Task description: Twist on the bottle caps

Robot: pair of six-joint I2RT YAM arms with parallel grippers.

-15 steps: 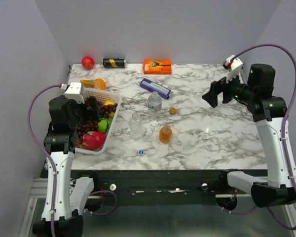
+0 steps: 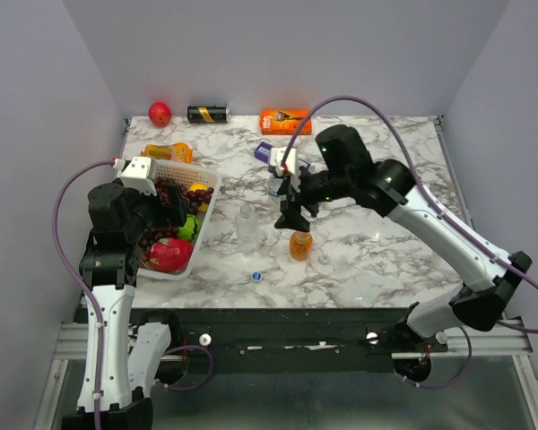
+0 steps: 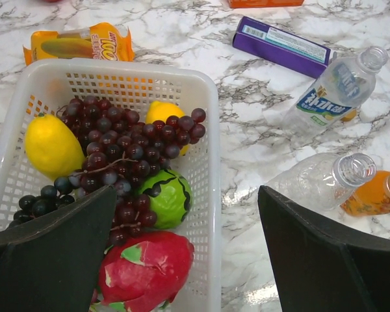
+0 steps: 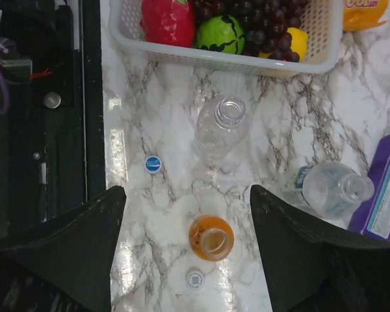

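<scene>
Three uncapped bottles stand mid-table: a short orange bottle [image 2: 300, 245] [image 4: 211, 238], a plain clear bottle [image 2: 247, 224] [image 4: 222, 127] and a labelled clear bottle [image 4: 331, 188] [image 3: 335, 91]. A blue cap [image 2: 256, 277] [image 4: 153, 164] lies near the front edge. Beside the orange bottle lies a whitish cap [image 2: 325, 259] [image 4: 194, 279]. The orange cap is hidden under the right arm. My right gripper [image 2: 296, 215] [image 4: 188, 190] hangs open and empty above the orange bottle, pointing slantwise to the left. Over the basket's right side my left gripper [image 2: 170, 204] [image 3: 187, 192] is wide open, holding nothing.
A white basket [image 2: 206, 215] [image 3: 208, 162] of fruit stands at the left. A purple box [image 3: 283, 45] lies behind the bottles. Along the back edge are a red apple [image 2: 160, 113], a black can [image 2: 208, 114] and an orange box [image 2: 285, 119]. An orange packet [image 2: 166, 152] lies behind the basket.
My right arm has swung from the far right of the table to the middle and now hangs over the orange bottle. The left arm has hardly moved.
</scene>
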